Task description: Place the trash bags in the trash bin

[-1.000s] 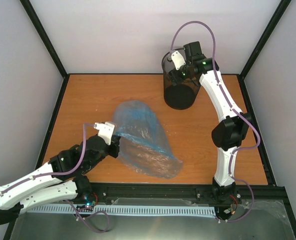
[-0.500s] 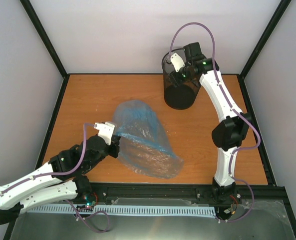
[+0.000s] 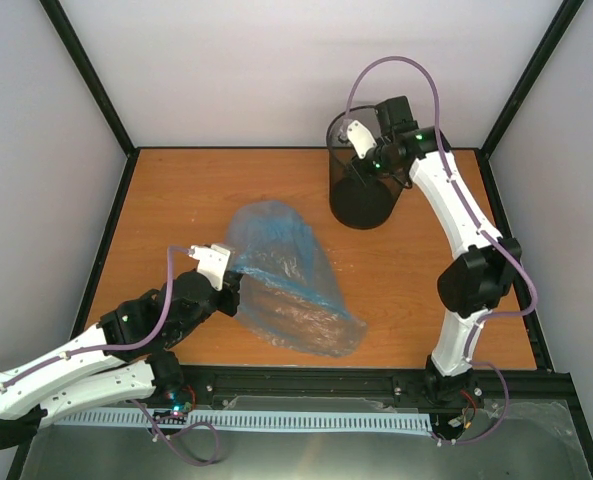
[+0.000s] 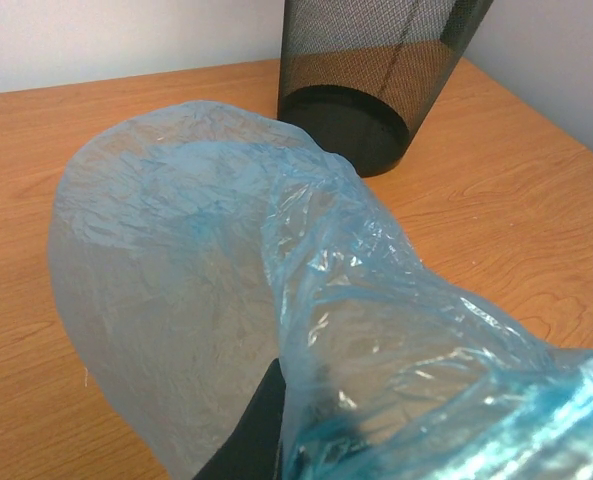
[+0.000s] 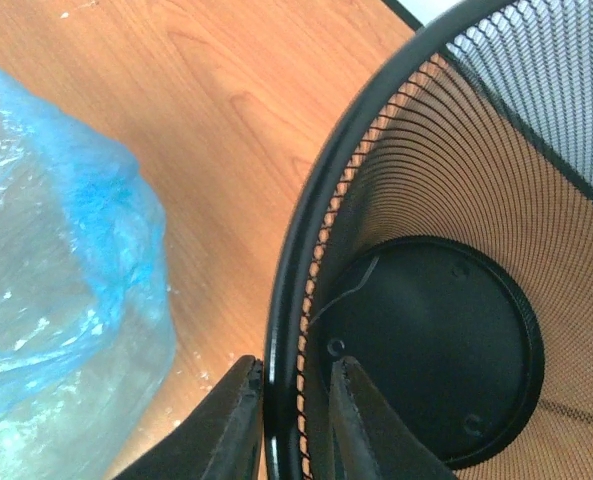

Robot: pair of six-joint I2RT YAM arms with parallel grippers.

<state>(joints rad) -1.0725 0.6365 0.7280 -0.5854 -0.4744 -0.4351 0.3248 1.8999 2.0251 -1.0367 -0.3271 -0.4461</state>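
Observation:
The trash bag (image 3: 288, 288), thin wrinkled light-blue film, hangs from my left gripper above the table's middle. My left gripper (image 3: 232, 281) is shut on its near-left edge; in the left wrist view the bag (image 4: 206, 250) drapes over the gripper (image 4: 306, 440), with only one dark finger (image 4: 259, 425) showing. The trash bin (image 3: 363, 195), black wire mesh, stands at the back right. My right gripper (image 3: 362, 163) straddles its rim (image 5: 301, 260). One finger (image 5: 238, 420) is outside and the other is inside, and the right gripper (image 5: 294, 378) is still closing on the bin. The bin's dark base (image 5: 431, 345) holds nothing.
The bag's blue bulge (image 5: 61, 250) lies left of the bin with bare wood (image 5: 226, 110) between them. A black frame post (image 3: 91, 80) and pale walls close in the table's back and sides. The bin's base (image 4: 351, 125) stands just beyond the bag's far end.
My right gripper is closing on the bin's rim, and the right arm's elbow has swung outward to the right. The bin has shifted slightly. The left arm and bag have not moved.

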